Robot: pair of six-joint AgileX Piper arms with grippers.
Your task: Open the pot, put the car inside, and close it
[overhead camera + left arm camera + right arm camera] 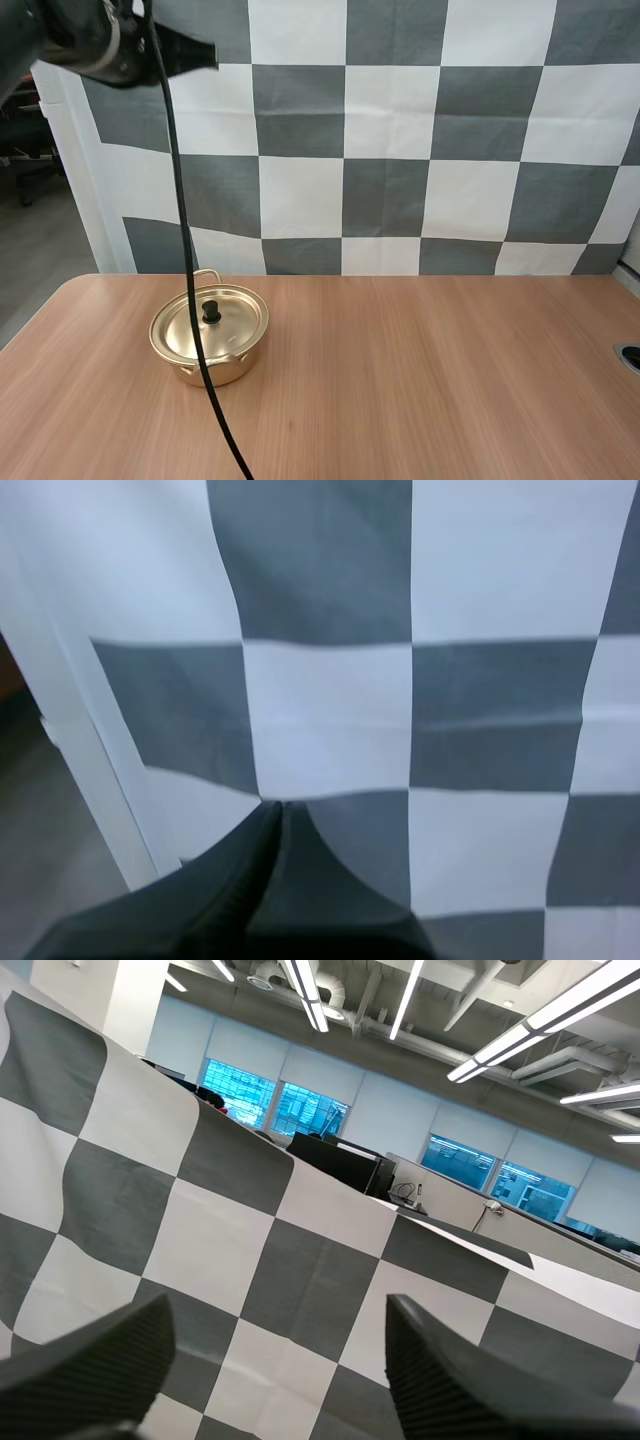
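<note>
Item: one small pot [209, 340], gold-coloured metal with a polished finish, standing upright on the left half of a wooden table [430, 380], well back from the near edge. Lid [228, 322]: same metal, seated flat on the rim, so the pot is closed. Knob [212, 312]: small, black, upright at the lid's centre, and judged the proper place to take hold, pinched from above. Far handle [207, 273]: a thin wire loop at the rear rim. Handling, by judgement: thin-walled, light and rigid. The glossy skin is likely slippery, so the body may slide or tip if the lid is dragged sideways rather than lifted straight up. Left gripper [278, 812]: fingers pressed together into one dark wedge, holding nothing, with the left arm [90, 45] raised high over the table's left rear. Right gripper [278, 1312]: fingers standing wide apart, nothing between them.
</note>
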